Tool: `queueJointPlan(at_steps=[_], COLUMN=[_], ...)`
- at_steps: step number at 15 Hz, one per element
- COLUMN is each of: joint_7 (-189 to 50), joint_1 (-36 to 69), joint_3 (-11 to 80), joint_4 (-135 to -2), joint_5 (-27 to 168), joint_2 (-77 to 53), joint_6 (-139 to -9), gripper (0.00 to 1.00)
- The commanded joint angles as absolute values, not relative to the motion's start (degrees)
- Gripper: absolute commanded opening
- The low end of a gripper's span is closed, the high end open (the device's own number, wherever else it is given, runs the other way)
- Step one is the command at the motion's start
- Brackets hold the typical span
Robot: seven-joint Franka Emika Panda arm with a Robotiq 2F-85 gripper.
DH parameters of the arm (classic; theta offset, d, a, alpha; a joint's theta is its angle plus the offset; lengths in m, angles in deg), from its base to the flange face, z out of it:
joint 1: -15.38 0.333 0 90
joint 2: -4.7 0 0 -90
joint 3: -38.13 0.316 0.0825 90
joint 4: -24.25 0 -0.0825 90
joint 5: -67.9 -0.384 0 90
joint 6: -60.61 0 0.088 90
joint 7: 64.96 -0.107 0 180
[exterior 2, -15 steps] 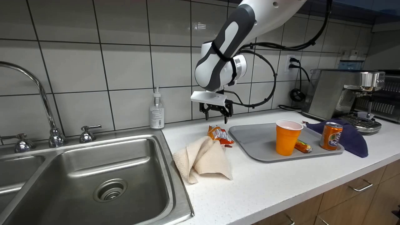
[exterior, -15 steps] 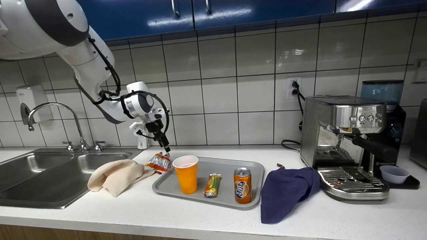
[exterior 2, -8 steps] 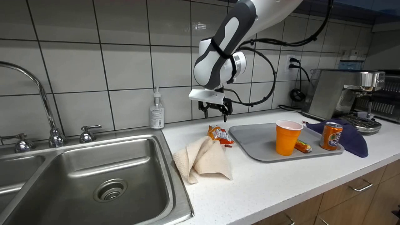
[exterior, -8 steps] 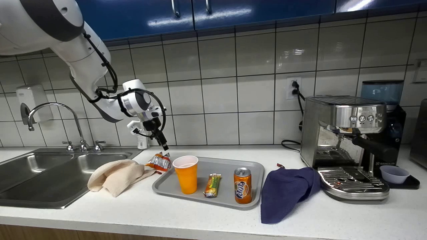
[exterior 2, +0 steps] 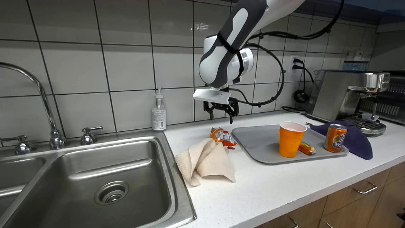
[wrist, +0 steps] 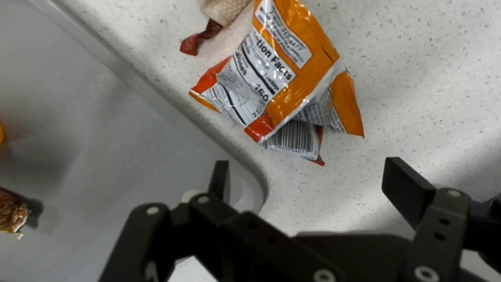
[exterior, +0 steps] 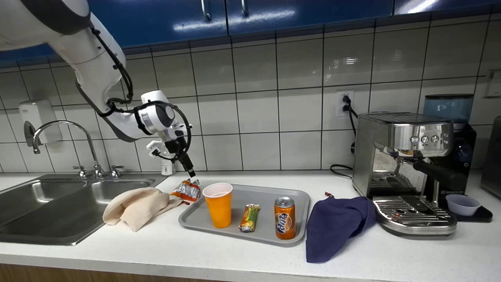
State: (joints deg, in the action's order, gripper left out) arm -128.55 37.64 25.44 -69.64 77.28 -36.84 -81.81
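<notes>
My gripper point(wrist: 307, 166) is open and empty, its two black fingers wide apart in the wrist view. It also shows in both exterior views point(exterior: 191, 173) point(exterior 2: 221, 119), above the counter near the back wall. Nearest to it is a crumpled orange and silver snack bag point(wrist: 282, 74), which lies on the counter ahead of the fingertips and below them, untouched. The bag also shows in both exterior views point(exterior: 187, 190) point(exterior 2: 221, 135), beside a grey tray point(exterior: 270, 192). On the tray stand an orange cup point(exterior: 220, 207) and a Fanta can point(exterior: 285, 219), with a wrapped bar point(exterior: 249, 217) lying between them.
A cream cloth point(exterior 2: 205, 161) lies between the bag and the steel sink point(exterior 2: 126, 164). A dark blue cloth point(exterior: 336, 225) lies beside the tray, near a coffee machine point(exterior: 403, 168). A pump bottle point(exterior 2: 159, 112) stands at the wall behind the sink. Blue cabinets point(exterior: 305, 15) hang above.
The arm has shifted slightly left in an exterior view, and the gripper has risen a little. The fingers stay apart. The bag, tray and other objects have not moved.
</notes>
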Motion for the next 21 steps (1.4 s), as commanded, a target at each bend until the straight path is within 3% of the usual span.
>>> queueJointPlan(at_steps=[1,21], joint_7=[-130.49,-131.88], joint_1=[37.66,36.54], joint_3=[25.51,26.19], joint_4=[-75.82,-78.81], joint_5=[79.47,81.29], joint_2=[-31.17,-31.21], joint_6=[-81.00,-80.52], gripper=[1.00,1.00])
